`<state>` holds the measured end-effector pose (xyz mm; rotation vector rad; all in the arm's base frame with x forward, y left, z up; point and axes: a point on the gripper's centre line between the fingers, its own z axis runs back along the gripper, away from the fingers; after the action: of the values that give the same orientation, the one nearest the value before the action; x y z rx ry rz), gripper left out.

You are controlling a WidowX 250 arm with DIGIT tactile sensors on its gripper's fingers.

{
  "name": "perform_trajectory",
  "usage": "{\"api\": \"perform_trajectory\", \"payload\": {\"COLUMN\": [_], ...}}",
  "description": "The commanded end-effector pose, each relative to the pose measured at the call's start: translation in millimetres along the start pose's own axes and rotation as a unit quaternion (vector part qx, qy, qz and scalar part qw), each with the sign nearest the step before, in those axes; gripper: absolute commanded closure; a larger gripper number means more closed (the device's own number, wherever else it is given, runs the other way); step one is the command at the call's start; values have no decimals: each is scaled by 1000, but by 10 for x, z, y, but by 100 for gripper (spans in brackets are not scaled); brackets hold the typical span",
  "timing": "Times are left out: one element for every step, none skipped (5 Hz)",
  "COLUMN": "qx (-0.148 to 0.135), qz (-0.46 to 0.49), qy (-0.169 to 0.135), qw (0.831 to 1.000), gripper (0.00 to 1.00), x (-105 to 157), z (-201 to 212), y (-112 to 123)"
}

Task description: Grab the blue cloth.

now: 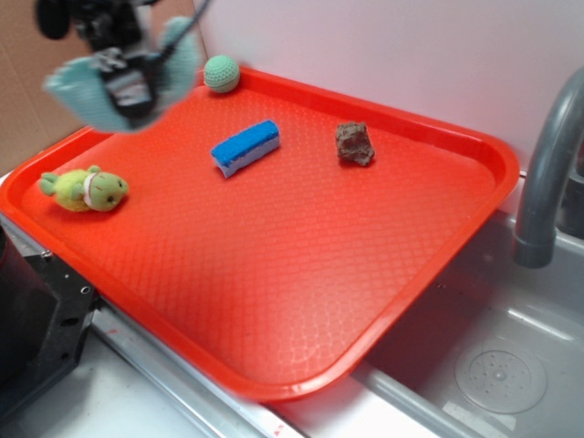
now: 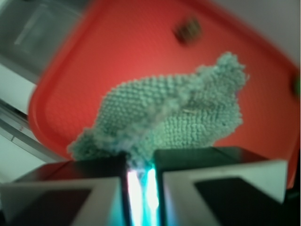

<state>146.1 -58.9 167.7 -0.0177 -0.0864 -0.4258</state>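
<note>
The gripper [image 1: 128,91] hangs above the tray's [image 1: 474,146] far left corner, jaws pinched on the blue cloth [image 2: 178,113], which dangles clear of the tray. The grab looks done; next it only needs a firm hold.

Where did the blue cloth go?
The blue cloth hangs from the shut gripper, lifted over the red tray's far-left corner in the exterior view, just left of the green ball. The wrist view shows it pinched between the fingers.
</note>
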Motion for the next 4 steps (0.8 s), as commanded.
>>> {"api": "perform_trajectory", "payload": {"qx": [-16,37,44,62], "qz": [248,325,327,313], "qy": [21,16,39,15], "qw": [968,945,943,948], "gripper": [100,100,100,100], "x": [-201,-223,-109,48], "z": [-166,-268,-272,-98], "y": [-57,87,231,245]}}
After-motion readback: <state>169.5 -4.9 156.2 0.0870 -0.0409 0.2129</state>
